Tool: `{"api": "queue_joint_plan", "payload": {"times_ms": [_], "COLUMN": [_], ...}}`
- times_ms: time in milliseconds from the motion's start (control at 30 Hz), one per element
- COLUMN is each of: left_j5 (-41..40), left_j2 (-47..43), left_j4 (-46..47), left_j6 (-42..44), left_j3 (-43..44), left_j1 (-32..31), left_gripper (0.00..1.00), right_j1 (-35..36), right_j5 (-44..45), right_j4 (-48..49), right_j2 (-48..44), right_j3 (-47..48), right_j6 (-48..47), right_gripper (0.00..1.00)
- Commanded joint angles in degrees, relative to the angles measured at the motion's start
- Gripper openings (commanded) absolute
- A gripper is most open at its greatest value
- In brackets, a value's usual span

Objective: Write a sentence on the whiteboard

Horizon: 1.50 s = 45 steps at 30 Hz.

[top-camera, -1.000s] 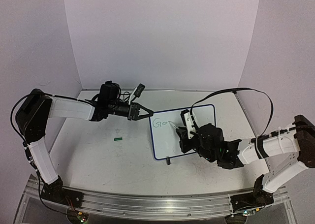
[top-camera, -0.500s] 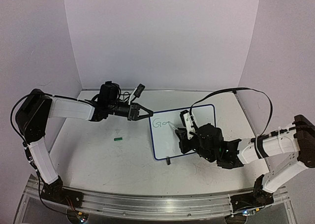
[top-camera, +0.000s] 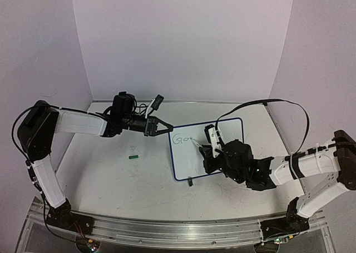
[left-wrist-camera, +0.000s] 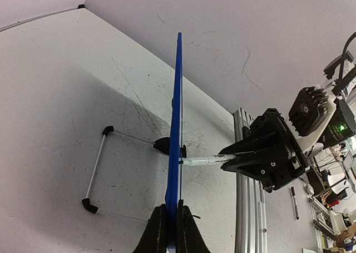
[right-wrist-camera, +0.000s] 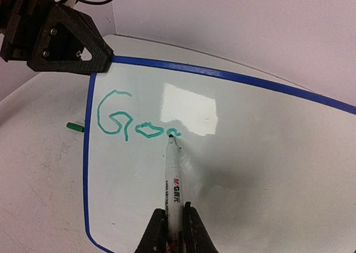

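While one whiteboard (top-camera: 186, 164) is seen on the desk (top-camera: 111, 180), right of its middle, two arms are counted, one reaching in from each side. One marker (right-wrist-camera: 173, 180) is counted, as is one small green piece (top-camera: 133, 157) lying on the desk left of the board and apart from it. One black clip foot (top-camera: 190, 180) is seen at the board's near edge. The board is white, with a thin dark-blue frame and rounded corners. Its far left corner is clamped by the left gripper (top-camera: 168, 127), whose jaws are pressed onto the two faces of the frame. The marker is clamped in the jaws of the right gripper (right-wrist-camera: 172, 231), and its tip is set against the board's face. The sentence (right-wrist-camera: 130, 122) is written in green near that clamped corner. So far a large "G", a flattened "o" and a smaller mark at the marker's tip can be read. A bright reflection is seen just beyond the letters.
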Motion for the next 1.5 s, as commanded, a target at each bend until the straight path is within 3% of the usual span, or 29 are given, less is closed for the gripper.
{"api": "queue_joint_plan", "payload": {"times_ms": [0, 500, 1467], "left_j5": [-0.01, 0.29, 0.22], "left_j2": [-2.25, -2.35, -2.70], "left_j4": [-0.17, -0.17, -0.17], "left_j6": [1.92, 1.90, 2.08], "left_j3": [-0.48, -0.58, -0.53], "left_j1": [-0.23, -0.22, -0.22], "left_gripper": [0.00, 0.00, 0.00], "right_j1": [-0.23, -0.37, -0.53], "right_j5": [2.50, 5.73, 0.55], "right_j4": [-1.13, -0.08, 0.52], "right_j2": [-1.71, -1.91, 0.81], "right_j3": [-0.53, 0.08, 0.56], "right_j6": [0.75, 0.98, 0.98], "right_gripper": [0.00, 0.00, 0.00]}}
